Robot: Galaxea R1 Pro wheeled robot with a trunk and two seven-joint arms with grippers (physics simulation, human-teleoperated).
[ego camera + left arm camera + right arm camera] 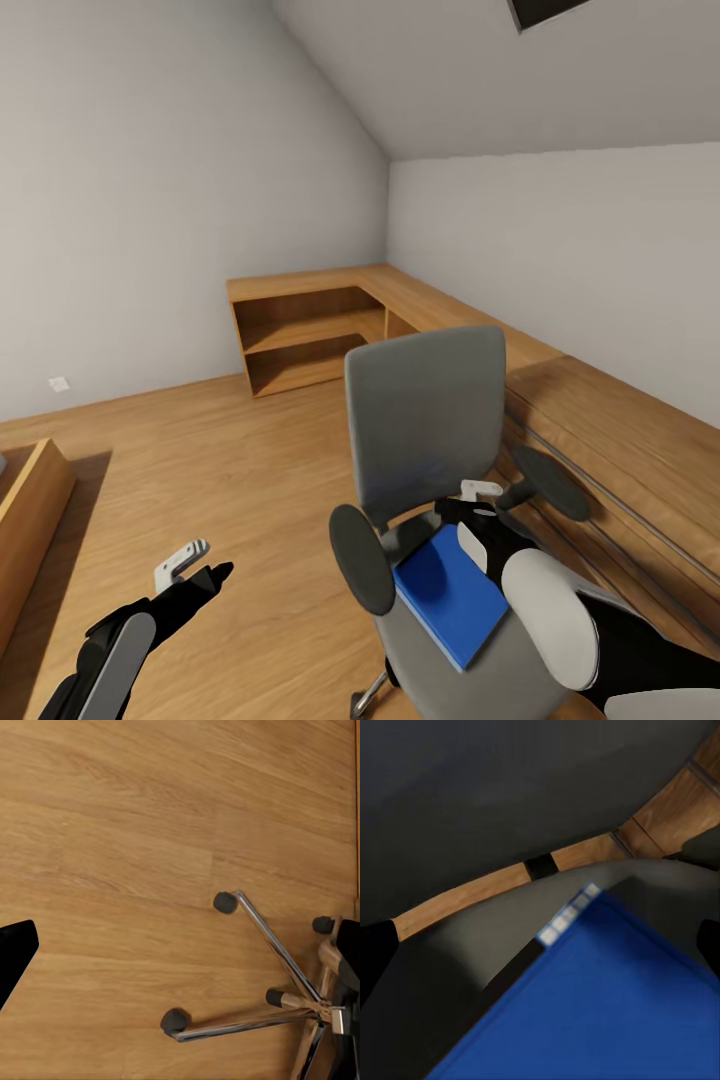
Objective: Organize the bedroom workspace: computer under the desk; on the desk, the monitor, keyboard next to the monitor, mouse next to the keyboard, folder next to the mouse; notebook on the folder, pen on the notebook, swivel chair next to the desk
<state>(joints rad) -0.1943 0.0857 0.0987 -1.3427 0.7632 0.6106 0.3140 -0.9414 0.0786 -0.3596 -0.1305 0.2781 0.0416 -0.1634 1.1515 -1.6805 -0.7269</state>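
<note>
**Right arm reaches over the folder on the swivel chair**

The bedroom is an attic room with a sloped pale ceiling and a light wood plank floor [230, 470]. A low light-wood cabinet [310, 335] with open shelves runs along the far wall, turns the corner and continues along the right-hand wall behind the chair. Another piece of light-wood furniture [30, 520] shows at the left edge of the head view.

The grey swivel chair [425, 420] stands in the foreground with its tall back upright and its black armrests on either side of the seat. In the left wrist view its metal star base [289, 994] and black castors rest on the planks.

The bright blue folder [450, 592] lies flat on the chair seat, between the armrests. In the right wrist view the folder [600, 1005] is very close beneath the camera, its corner pointing toward the grey chair back.

The right arm stretches over the seat, and the right gripper [478, 512] sits at the folder's far edge, near the chair back; I cannot tell whether it is spread or closed, nor whether it touches the folder.

The left gripper [195, 565] hangs over bare floor, left of the chair and well apart from it. Its fingers look parted and hold nothing.
</note>
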